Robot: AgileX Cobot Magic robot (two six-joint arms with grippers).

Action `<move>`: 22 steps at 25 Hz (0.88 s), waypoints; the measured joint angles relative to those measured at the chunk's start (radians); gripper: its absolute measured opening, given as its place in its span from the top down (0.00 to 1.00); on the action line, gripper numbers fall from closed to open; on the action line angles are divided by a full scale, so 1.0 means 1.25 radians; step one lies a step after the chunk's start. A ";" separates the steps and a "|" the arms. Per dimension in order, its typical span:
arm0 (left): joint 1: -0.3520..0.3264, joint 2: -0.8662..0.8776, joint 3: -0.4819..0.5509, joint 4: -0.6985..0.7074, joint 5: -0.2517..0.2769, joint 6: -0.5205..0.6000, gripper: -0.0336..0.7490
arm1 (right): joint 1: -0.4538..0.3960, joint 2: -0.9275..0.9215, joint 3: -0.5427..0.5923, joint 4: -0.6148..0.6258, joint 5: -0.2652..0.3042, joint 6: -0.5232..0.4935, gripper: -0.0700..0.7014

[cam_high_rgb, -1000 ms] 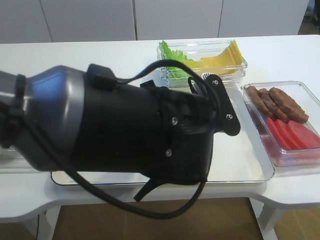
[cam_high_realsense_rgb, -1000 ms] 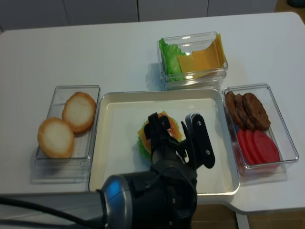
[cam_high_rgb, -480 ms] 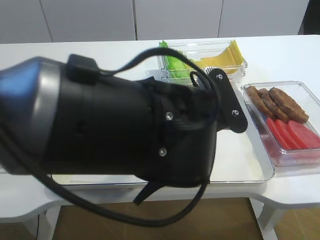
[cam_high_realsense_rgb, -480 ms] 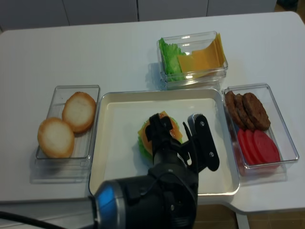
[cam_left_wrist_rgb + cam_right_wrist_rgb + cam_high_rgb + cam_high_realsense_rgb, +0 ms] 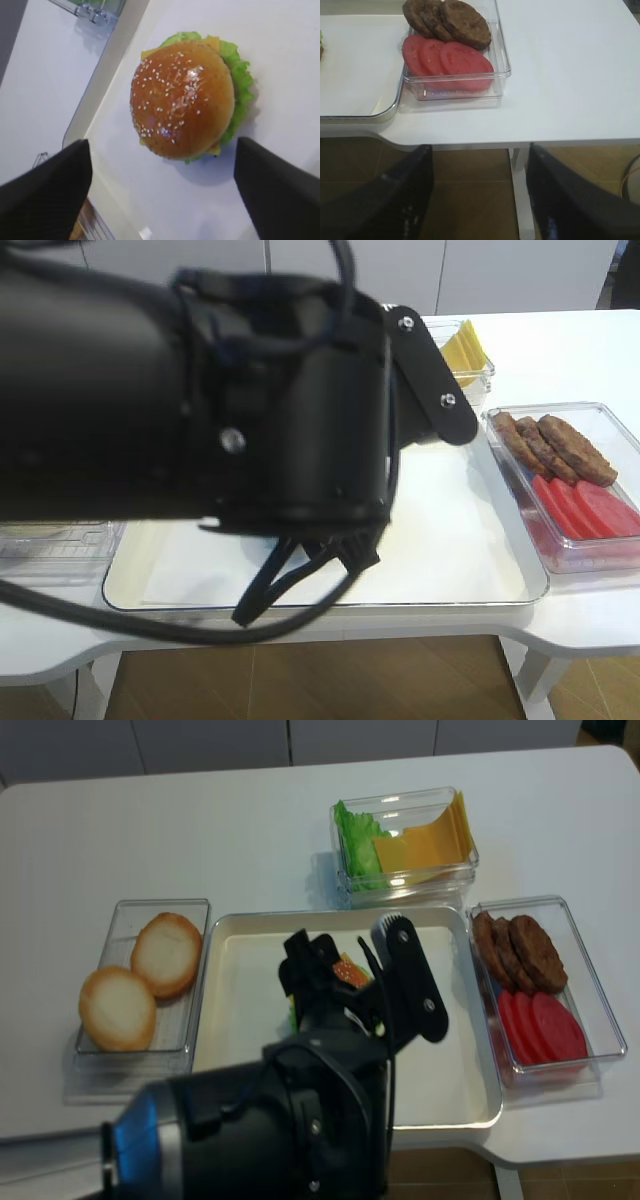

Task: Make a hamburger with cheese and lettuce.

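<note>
Item: the hamburger [image 5: 182, 105], complete with its seeded golden top, standing on the white tray [image 5: 240, 1020] near the middle; the lettuce [image 5: 242, 82] frills out on one side and the cheese [image 5: 212, 42] shows as yellow corners under the bun. Left gripper [image 5: 160, 192]: I read it as wide apart, empty, hanging above the burger with a finger to either side and nothing touched. Right gripper [image 5: 477, 197]: also spread and empty, out past the table edge near the box of tomato slices [image 5: 447, 57] and patties [image 5: 447, 20]. Risk, as I judge it: if I lower or swing the left arm carelessly, a finger could clip the dome and slide the top off the stack, undoing finished work.
</note>
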 joint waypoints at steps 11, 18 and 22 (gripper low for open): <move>0.173 -0.077 0.000 -0.201 0.016 0.114 0.09 | 0.000 0.000 0.000 0.000 0.000 0.000 0.32; 0.346 -0.122 0.000 -0.423 0.026 0.217 0.10 | 0.000 0.000 0.000 0.000 0.000 0.000 0.32; 0.430 -0.128 0.000 -0.483 0.026 0.244 0.09 | 0.000 0.000 0.000 0.000 0.000 0.000 0.32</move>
